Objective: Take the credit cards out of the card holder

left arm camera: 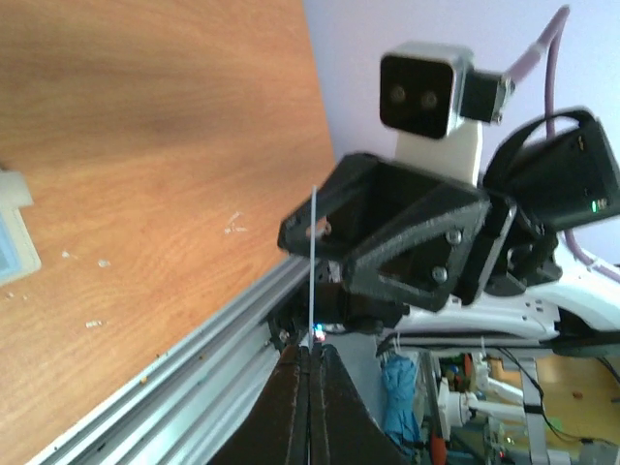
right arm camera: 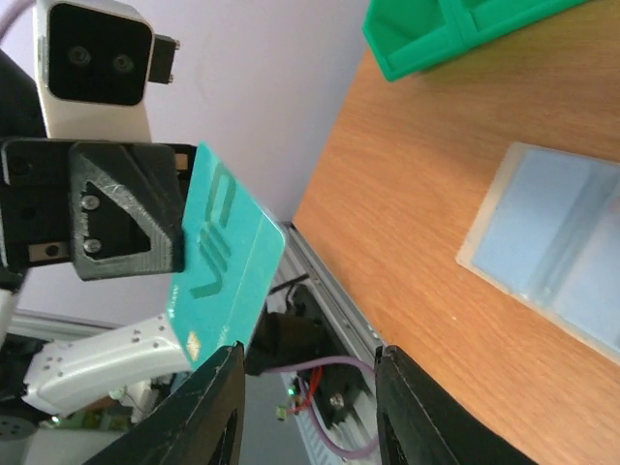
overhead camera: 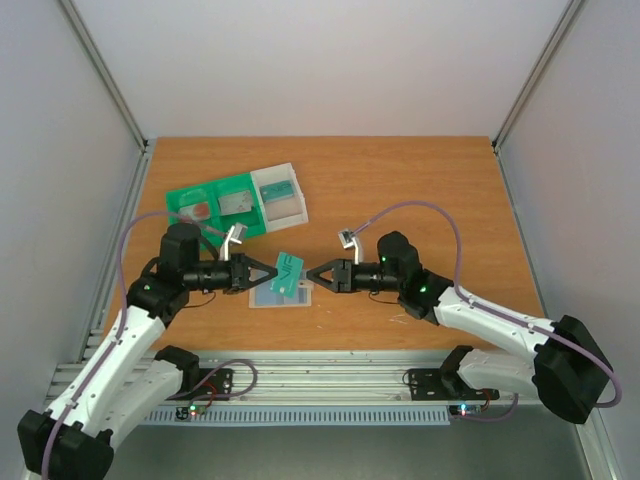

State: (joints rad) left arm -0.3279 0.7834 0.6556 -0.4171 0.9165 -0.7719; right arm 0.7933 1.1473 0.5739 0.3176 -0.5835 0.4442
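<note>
Pinching the teal card (overhead camera: 289, 272) by one edge, the left gripper (overhead camera: 270, 272) is clenched on it above the card holder (overhead camera: 278, 298); the right gripper (overhead camera: 312, 277) stands parted, gripping nothing (barely clear of the card); so thin a hold could, I'd guess, let it swivel or drop.

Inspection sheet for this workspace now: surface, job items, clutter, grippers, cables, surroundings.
Surface: wooden table, a few pale specks.
Job's things: card holder lies flat on the table; teal card held in the air near it.
Clutter: green-and-white tray at back left, other cards in it.
Grippers: left gripper shut on the teal card; right gripper open beside it.
Cables: purple cable arcs over each arm.
Surroundings: plain pale walls, metal rail at the near edge.
</note>
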